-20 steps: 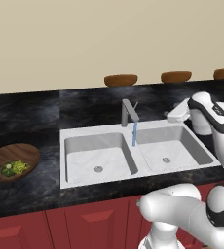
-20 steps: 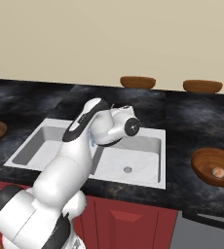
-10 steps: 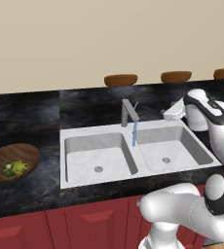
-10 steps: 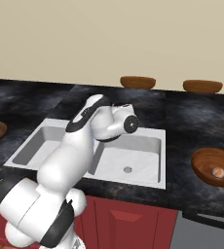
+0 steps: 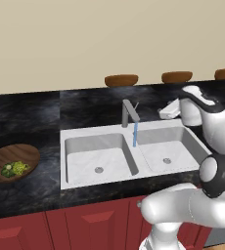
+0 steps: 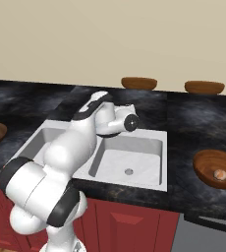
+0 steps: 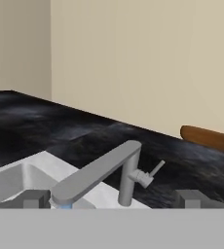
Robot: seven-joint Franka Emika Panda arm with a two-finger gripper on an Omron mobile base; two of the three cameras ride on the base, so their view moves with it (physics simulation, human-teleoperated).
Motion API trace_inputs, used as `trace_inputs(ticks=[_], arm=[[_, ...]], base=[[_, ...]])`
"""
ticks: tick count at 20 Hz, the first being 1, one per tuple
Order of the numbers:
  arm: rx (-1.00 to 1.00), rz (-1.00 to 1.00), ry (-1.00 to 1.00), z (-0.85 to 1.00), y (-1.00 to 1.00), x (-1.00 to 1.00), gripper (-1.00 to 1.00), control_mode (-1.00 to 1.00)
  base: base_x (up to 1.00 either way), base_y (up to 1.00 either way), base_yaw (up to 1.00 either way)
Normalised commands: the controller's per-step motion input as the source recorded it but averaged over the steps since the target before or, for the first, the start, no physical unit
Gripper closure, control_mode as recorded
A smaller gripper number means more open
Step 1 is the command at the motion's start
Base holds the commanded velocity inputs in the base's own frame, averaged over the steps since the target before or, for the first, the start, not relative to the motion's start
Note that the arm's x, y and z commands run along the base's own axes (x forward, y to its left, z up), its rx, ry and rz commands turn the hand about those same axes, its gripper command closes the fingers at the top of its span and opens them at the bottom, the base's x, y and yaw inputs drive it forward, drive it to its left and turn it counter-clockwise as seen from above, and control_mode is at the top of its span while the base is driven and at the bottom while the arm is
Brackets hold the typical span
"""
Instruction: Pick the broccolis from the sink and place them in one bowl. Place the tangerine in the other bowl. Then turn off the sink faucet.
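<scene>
Across the counter: we see black marbled stone [image 5: 31,114] running wall to wall, with red cabinet fronts [image 5: 85,224] below it.
Sink: the white double-basin sink [image 5: 80,139] sits in the middle, and both basins look empty to us, a grey drain in each.
Left bowl: the wide dark wooden bowl [image 5: 24,152] to the left of the sink holds the broccolis [image 5: 13,169], a green and yellowish cluster.
Right bowl: a second wooden bowl [image 6: 214,160] right of the sink holds the tangerine [image 6: 220,173].
Step in hand: we judge the sorting done and only the sink faucet [image 5: 129,113] left, since a blue stream [image 5: 135,135] falls from its spout into the sink.
Arm: we have the hand beside the faucet on its right, above the back rim of the right basin.
Gripper: the gripper [image 7: 111,199] faces the faucet, its two grey tips wide apart and holding nothing.
Lever: the thin lever handle [image 7: 156,168] sticks out on the faucet post's right in the hand view, above and between the tips, untouched.
How to do it well: we would advance until one finger [image 7: 189,198] meets the lever, then sweep it sideways and watch for the stream to stop.
Risk: we could strike the post or spout and miss the slim lever.
Back wall: small brown oval chair backs stand behind the counter's rear edge.
Writing: we find no brand, label or lettering anywhere.
</scene>
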Motion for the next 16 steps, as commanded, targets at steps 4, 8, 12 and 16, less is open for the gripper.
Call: trace_inputs(ticks=[4,8,12,16], arm=[[0.00,0.00,-0.01,-0.21,0.00,0.34,-1.00,-1.00],[0.00,0.02,0.00,-0.11,0.00,0.28,-1.00,-1.00],[0.00,0.06,-0.01,-0.03,0.00,0.15,-1.00,-1.00],[0.00,0.05,-0.01,-0.01,0.00,0.14,-1.00,-1.00]], base=[[0.00,0.00,0.00],[0.00,0.00,0.00],[0.00,0.00,0.00],[0.00,0.00,0.00]])
